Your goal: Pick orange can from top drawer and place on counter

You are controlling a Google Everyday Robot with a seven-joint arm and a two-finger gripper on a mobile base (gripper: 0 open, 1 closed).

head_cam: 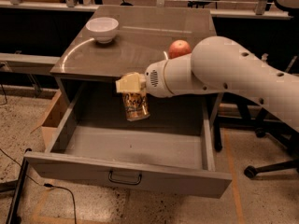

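The orange can [135,107] hangs upright from my gripper [131,84], which is shut on its top. The can is held in the air above the open top drawer [135,146], just in front of and slightly below the front edge of the counter [135,36]. My white arm reaches in from the right across the drawer. The drawer's grey interior holds nothing else that I can see; its dark handle [124,178] is on the front panel.
A white bowl [102,29] stands at the counter's back left. An orange-red apple [179,49] sits on the counter's right side, just behind my arm. A cardboard box [50,120] stands left of the cabinet. A chair base [275,164] is at the right.
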